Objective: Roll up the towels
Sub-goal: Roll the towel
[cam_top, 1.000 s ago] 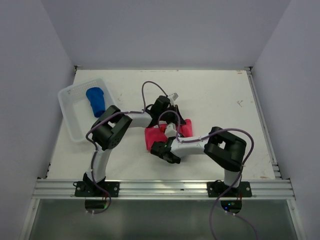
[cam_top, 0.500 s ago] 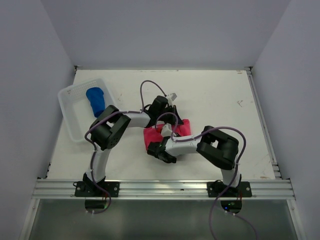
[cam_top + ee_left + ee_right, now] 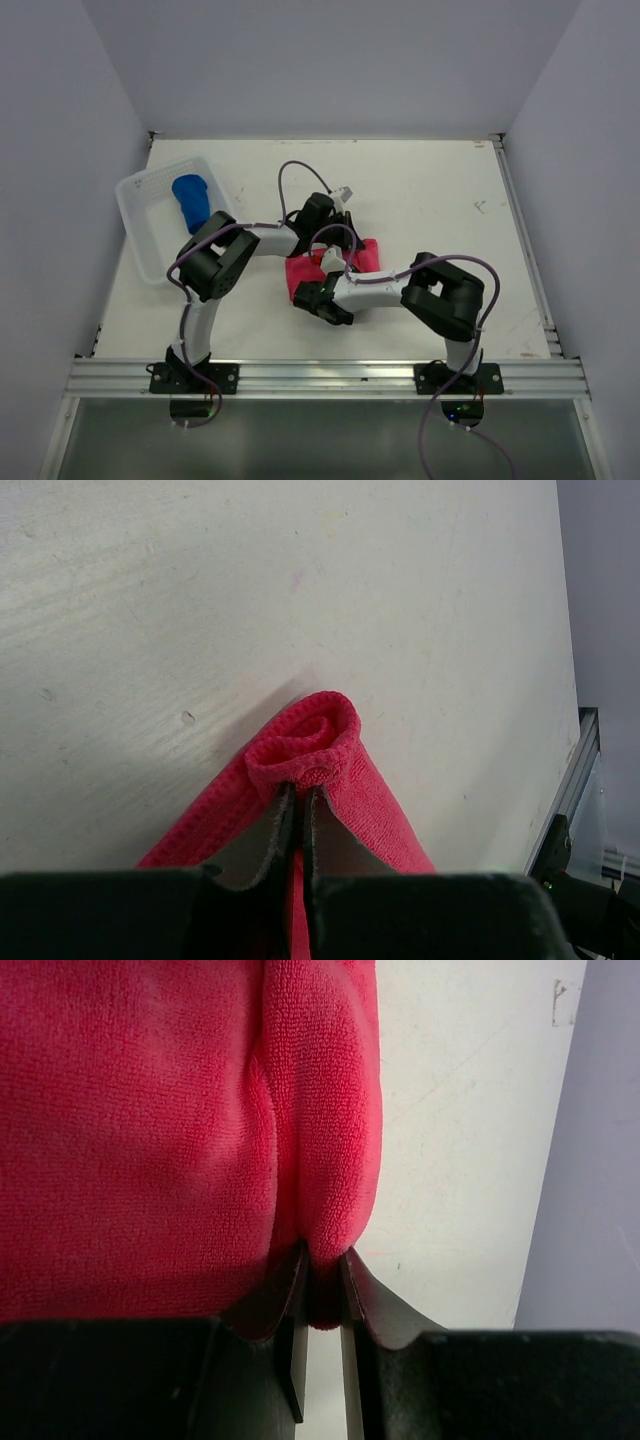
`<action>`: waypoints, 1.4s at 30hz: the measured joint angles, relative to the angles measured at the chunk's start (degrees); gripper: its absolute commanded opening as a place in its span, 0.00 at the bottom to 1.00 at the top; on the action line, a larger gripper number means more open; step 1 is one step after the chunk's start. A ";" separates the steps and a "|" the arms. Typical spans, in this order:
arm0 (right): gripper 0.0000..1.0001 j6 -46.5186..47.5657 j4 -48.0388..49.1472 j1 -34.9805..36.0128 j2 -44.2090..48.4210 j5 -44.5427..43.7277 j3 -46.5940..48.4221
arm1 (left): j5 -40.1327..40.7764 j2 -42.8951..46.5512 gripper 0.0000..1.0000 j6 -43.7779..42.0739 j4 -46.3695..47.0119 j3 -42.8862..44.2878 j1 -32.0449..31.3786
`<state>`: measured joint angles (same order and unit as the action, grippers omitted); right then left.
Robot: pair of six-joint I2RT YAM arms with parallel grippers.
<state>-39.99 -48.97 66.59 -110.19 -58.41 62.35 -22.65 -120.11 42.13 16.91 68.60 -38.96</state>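
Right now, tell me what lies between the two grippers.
Only the pink towel, seen in the top view. The left gripper pinches its rolled end and the right gripper pinches a fold, as the wrist views show.

My left arm (image 3: 268, 237) reaches right from a bent elbow, with the left gripper (image 3: 297, 802) pinched tight on the towel (image 3: 345, 755). My right arm (image 3: 378, 290) folds back leftward, low, with the right gripper (image 3: 322, 1265) clamped on the towel's fold.
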 measured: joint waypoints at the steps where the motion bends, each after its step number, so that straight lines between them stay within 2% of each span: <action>1: 0.21 0.02 0.17 0.00 0.42 0.44 0.00 | 0.13 0.02 0.00 0.00 -0.02 -0.04 0.00; 13: 0.37 -0.44 2.29 0.02 6.10 4.76 -0.02 | 1.73 0.35 0.00 -1.07 0.22 -0.74 -0.11; 19: 0.40 -0.98 2.56 0.02 9.40 7.08 -0.24 | 2.34 0.46 0.00 -1.27 0.20 -0.76 -0.11; 25: 0.41 -1.44 4.24 -1.14 17.11 10.43 -2.69 | 2.91 0.57 0.00 -1.27 0.33 -1.03 -0.11; 34: 0.42 -2.80 11.52 -7.02 29.88 18.56 -9.62 | 3.82 1.09 0.00 -1.27 0.85 -1.79 -0.11; 42: 0.43 -5.09 20.65 -17.68 37.53 29.77 -18.53 | 4.15 1.22 0.00 -1.27 0.85 -1.92 -0.11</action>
<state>-45.08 -28.32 48.90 -72.66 -28.64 43.81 -18.50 -118.89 40.86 17.76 66.67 -39.07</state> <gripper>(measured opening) 0.420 0.053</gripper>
